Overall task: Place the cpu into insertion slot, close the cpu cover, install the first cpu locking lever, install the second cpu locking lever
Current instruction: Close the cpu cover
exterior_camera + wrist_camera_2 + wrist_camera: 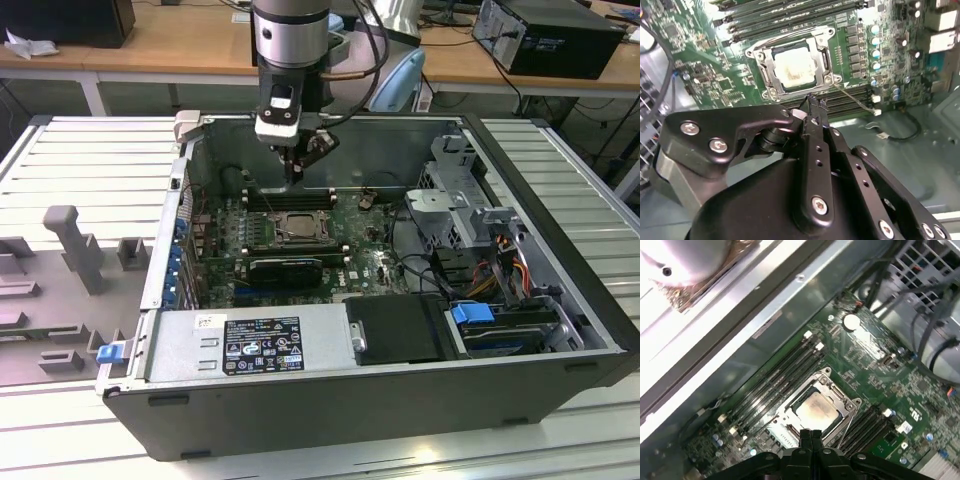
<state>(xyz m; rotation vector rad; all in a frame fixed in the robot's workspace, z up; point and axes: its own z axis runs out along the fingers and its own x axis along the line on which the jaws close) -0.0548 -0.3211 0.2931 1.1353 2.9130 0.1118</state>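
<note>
The gripper [293, 177] is seen at upper centre of the exterior view, its fingers pressed together with nothing pinched between them, tip held close over the green board [365, 262] just above the insertion slot [272, 230]. The cpu [792, 69] is seated in that slot, mid-frame. The cpu cover [766, 67] is laid flat around it.

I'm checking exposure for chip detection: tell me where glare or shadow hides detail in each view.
Second wrist view: glare whitens the chip; its metal frame stays readable. First wrist view: a blown-out bright patch beyond the case wall; the chip shows only soft sheen. Exterior view: even light, no glare on the chip.
</note>
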